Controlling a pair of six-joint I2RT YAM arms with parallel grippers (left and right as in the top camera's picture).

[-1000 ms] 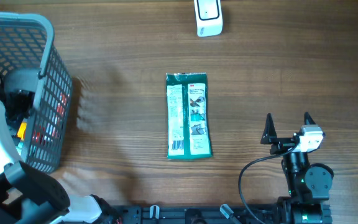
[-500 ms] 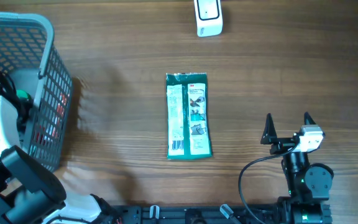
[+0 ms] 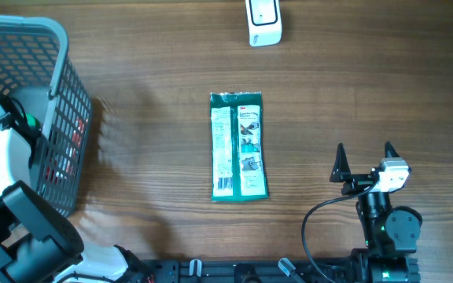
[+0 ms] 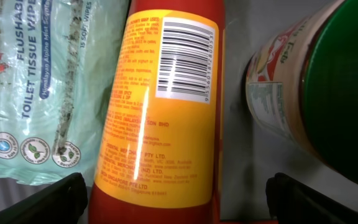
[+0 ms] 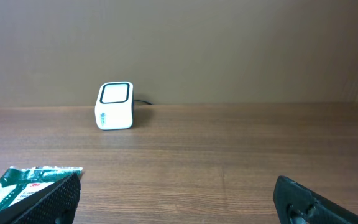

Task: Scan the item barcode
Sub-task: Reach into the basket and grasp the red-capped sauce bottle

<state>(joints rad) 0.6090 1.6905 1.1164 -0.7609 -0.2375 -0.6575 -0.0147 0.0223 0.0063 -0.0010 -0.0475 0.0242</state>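
In the left wrist view a red bottle with a yellow label (image 4: 160, 112) lies inside the basket, its barcode (image 4: 188, 59) facing up. My left gripper (image 4: 179, 202) is open, one finger on each side of the bottle's lower end, not touching it. From overhead, my left arm (image 3: 6, 149) reaches into the grey basket (image 3: 53, 39) and hides the gripper. The white scanner (image 3: 264, 22) stands at the far edge, also visible as the scanner (image 5: 114, 106) in the right wrist view. My right gripper (image 3: 364, 157) rests open and holds nothing at the near right.
A green packet (image 3: 239, 146) lies flat mid-table, and its corner shows as the packet (image 5: 23, 183). Inside the basket, a pale green toilet-tissue wipes pack (image 4: 36, 81) lies left of the bottle and a green-lidded jar (image 4: 316, 87) lies to its right.
My left arm has shifted inside the basket, its gripper moving down. The right arm, packet and scanner have not moved.
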